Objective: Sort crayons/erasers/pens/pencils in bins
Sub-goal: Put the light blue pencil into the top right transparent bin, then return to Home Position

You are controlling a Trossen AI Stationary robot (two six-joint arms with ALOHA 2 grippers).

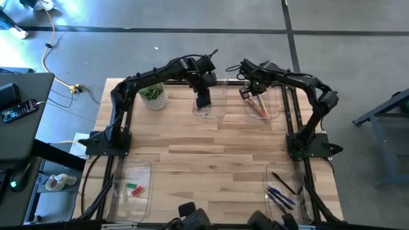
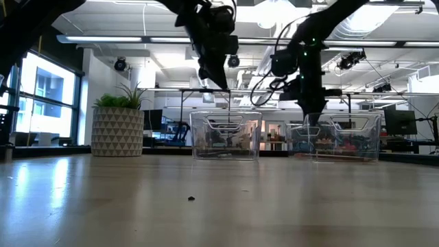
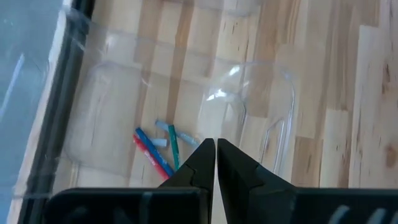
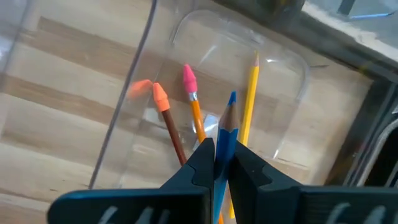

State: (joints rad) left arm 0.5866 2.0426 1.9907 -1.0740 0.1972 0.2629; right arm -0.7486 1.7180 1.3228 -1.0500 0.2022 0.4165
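Inside the pencil bin's rim (image 4: 292, 59), right gripper (image 4: 221, 165) pinches a blue pencil (image 4: 227, 124); left gripper (image 3: 216, 163) pressed together.

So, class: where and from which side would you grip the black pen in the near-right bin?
Mid-shaft, probably, straight down from above, fingers across its length. The black pen lies flat and diagonal in its bin, apart from the blue pens, and the walls block sideways approach. The left gripper and right gripper sit across the table.
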